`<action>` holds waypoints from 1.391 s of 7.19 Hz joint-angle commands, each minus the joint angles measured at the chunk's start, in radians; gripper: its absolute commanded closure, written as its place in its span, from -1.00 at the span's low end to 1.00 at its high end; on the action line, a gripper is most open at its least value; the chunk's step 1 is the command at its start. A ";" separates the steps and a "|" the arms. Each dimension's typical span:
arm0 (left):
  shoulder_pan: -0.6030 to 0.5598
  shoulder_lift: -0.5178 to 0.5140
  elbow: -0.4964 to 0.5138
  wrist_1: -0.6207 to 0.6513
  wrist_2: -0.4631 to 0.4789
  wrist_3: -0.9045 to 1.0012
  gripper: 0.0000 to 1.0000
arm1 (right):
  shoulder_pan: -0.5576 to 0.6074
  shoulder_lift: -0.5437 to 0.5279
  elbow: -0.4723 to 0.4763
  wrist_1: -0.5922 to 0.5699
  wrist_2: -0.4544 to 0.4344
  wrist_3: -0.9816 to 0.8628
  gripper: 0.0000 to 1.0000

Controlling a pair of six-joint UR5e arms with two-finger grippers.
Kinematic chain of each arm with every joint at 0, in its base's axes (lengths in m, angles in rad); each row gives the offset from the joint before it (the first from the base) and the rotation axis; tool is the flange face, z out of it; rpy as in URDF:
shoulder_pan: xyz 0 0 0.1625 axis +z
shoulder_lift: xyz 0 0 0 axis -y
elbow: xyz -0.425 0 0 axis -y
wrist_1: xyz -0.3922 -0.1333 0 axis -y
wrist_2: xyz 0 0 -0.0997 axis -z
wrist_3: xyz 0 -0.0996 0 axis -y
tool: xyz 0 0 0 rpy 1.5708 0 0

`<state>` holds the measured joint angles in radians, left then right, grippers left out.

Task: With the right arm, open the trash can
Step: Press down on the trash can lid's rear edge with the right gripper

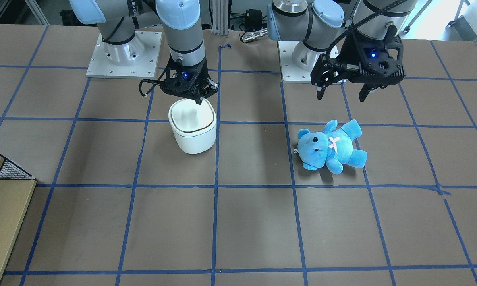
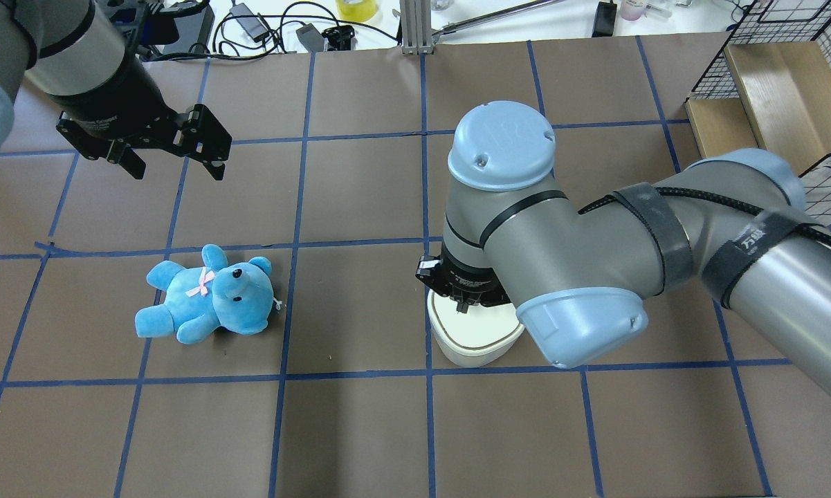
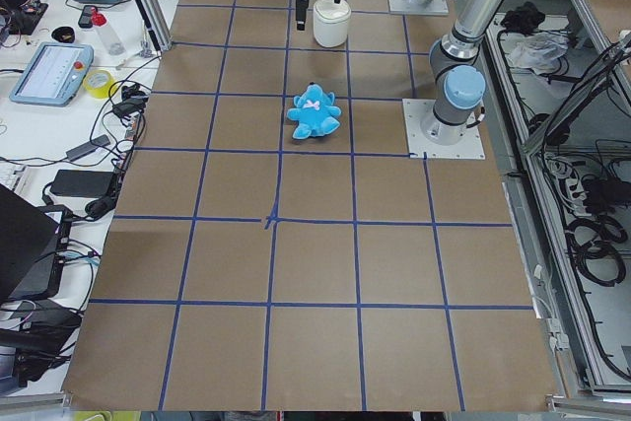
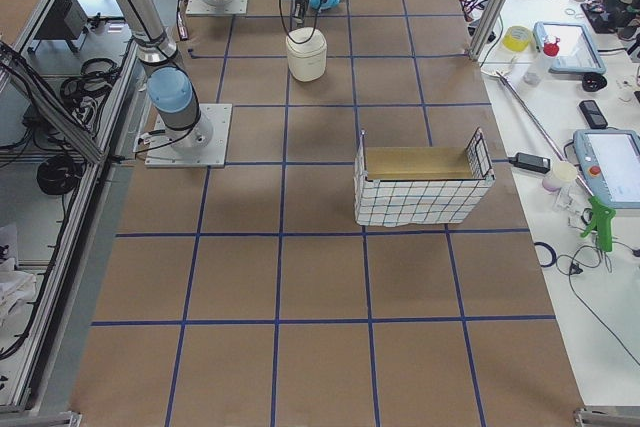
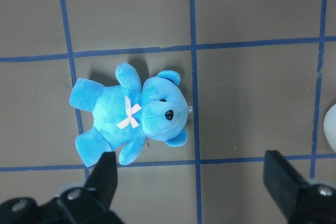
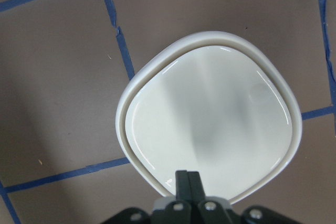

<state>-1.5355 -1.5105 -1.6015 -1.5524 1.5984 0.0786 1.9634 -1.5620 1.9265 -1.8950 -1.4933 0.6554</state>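
The white trash can (image 1: 192,131) stands on the brown table with its lid down and flat. It also shows in the overhead view (image 2: 470,342) and fills the right wrist view (image 6: 210,124). My right gripper (image 1: 200,99) is shut, with its tips pressed together right above the lid's rim on the robot's side (image 6: 188,182). I cannot tell whether the tips touch the lid. My left gripper (image 1: 341,93) is open and empty, hovering roughly above the blue teddy (image 1: 331,147), which lies on its back (image 5: 134,116).
A wire basket with a wooden box (image 4: 420,182) stands farther along the table on my right side. The two arm bases (image 1: 123,55) sit on white plates at the robot's edge. Cables and devices lie past the table's far edge (image 2: 284,28).
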 commanded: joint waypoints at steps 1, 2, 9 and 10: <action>0.000 0.000 0.000 0.000 0.000 0.001 -1.00 | -0.003 -0.004 -0.001 0.013 -0.060 0.001 1.00; 0.000 0.000 0.000 0.000 0.000 0.000 -1.00 | -0.006 -0.004 -0.001 0.011 -0.109 0.007 1.00; 0.000 0.000 0.000 0.002 0.000 0.000 -1.00 | -0.018 0.000 0.040 -0.123 -0.143 0.059 1.00; 0.000 0.001 0.000 0.000 0.000 0.001 -1.00 | -0.018 0.000 0.055 -0.150 -0.169 0.061 1.00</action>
<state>-1.5355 -1.5105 -1.6015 -1.5518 1.5984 0.0790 1.9462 -1.5617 1.9621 -2.0072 -1.6338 0.7114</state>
